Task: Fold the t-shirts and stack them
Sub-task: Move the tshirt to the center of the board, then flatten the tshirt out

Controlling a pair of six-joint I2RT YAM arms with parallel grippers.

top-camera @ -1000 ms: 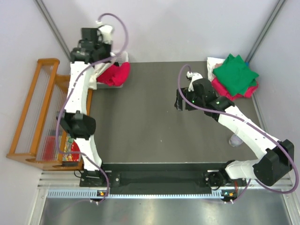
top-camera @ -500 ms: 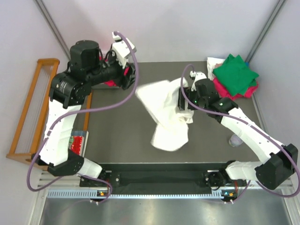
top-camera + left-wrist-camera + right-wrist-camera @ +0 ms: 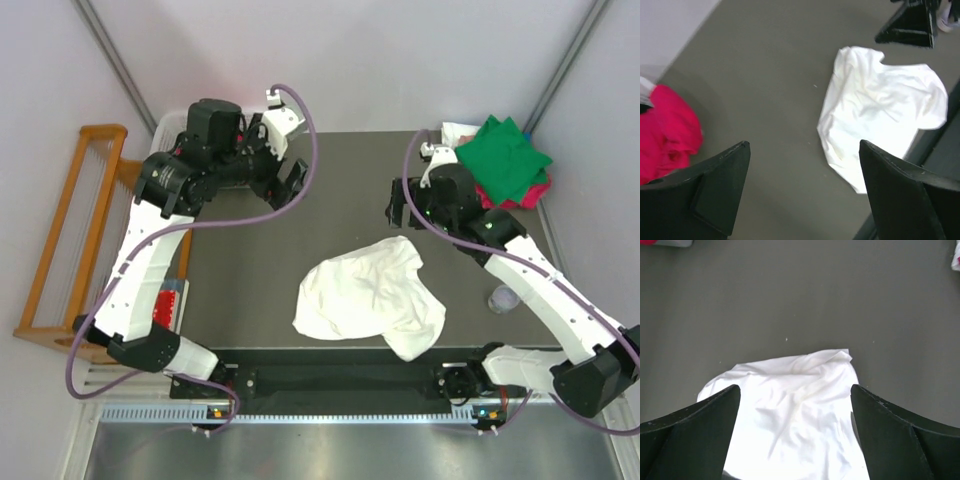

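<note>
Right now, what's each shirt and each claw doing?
White shirt: crumpled on the table, unfolded, nothing holding it.
Green shirt: folded, top of the stack.
Pink shirt: under the green one.
Other pink shirt: bunched up, unfolded.
Left claw: open, empty.
Right claw: open, empty.

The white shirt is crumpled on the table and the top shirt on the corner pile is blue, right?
Not blue: in the top external view the corner pile's top shirt is green. The white shirt is crumpled on the table.
</note>
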